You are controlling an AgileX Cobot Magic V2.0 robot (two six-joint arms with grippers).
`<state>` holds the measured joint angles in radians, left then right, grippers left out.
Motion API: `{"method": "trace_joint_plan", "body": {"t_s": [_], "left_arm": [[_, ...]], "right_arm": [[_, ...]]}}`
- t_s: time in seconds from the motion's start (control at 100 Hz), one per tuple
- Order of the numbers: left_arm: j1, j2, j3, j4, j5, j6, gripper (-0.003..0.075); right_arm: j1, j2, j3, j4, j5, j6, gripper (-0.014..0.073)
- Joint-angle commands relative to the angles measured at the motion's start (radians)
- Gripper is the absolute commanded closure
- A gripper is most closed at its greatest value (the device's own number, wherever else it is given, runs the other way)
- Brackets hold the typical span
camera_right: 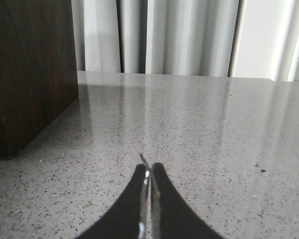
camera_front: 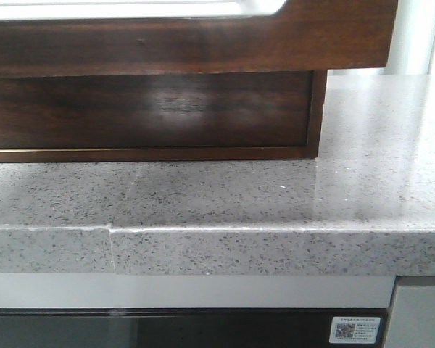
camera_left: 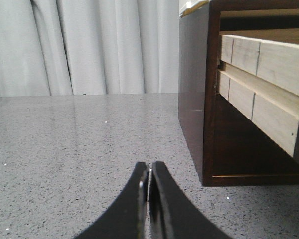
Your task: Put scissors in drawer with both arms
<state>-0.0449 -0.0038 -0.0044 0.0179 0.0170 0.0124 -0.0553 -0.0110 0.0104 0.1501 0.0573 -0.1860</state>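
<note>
The drawer is a wide dark brown glossy front with a white rounded area along its top edge. It stands pulled out over the dark wooden cabinet. In the left wrist view its pale wooden side juts from the cabinet. My left gripper is shut, low over the counter beside the cabinet's corner. My right gripper is shut over bare counter, with the cabinet's side off to one side. A thin grey sliver pokes out between its fingertips; I cannot tell what it is. No scissors show in any view.
The cabinet stands on a grey speckled stone counter whose front edge runs across the front view. White curtains hang behind the counter and also show in the right wrist view. Neither arm shows in the front view.
</note>
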Motion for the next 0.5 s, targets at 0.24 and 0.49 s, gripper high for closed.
{"method": "trace_joint_plan", "body": {"t_s": [0.24, 0.49], "left_arm": [[-0.009, -0.031, 0.036, -0.004, -0.079, -0.012, 0.0741], [-0.009, -0.031, 0.036, -0.004, -0.079, -0.012, 0.0741]], "right_arm": [[-0.001, -0.02, 0.015, -0.226, -0.107, 0.207, 0.0662], [-0.001, -0.02, 0.015, -0.226, -0.105, 0.207, 0.0662]]}}
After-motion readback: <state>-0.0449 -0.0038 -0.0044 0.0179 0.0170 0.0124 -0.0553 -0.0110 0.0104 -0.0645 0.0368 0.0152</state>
